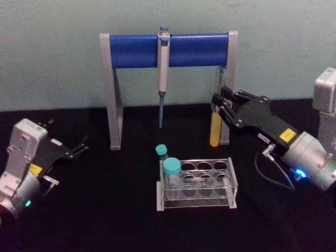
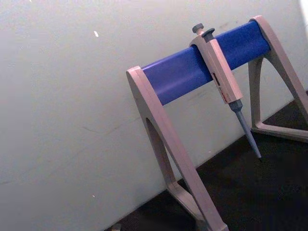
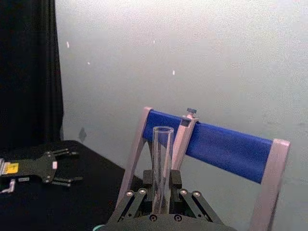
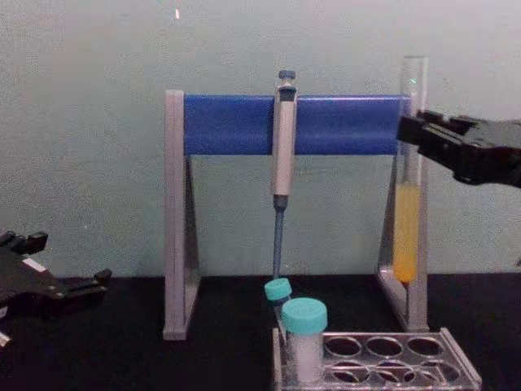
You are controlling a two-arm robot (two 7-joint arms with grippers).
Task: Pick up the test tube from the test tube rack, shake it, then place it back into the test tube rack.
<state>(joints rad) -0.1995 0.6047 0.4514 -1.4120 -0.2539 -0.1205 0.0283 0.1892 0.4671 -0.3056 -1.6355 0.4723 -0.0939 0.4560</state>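
My right gripper (image 1: 218,103) is shut on the test tube (image 1: 216,129), a tall clear tube with yellow-orange liquid in its lower part. It hangs upright in the air, above and behind the right end of the test tube rack (image 1: 231,181). In the chest view the test tube (image 4: 406,224) is held high by the right gripper (image 4: 409,134), in front of the stand's right leg. The right wrist view shows the test tube (image 3: 161,168) standing up between the fingers. My left gripper (image 1: 81,146) rests open at the far left of the table, away from the rack.
A grey-and-blue pipette stand (image 1: 170,50) with a hanging pipette (image 1: 163,73) stands behind the rack. Two teal-capped vials (image 1: 171,176) sit in the rack's left end. The black table has free room in front and to the left.
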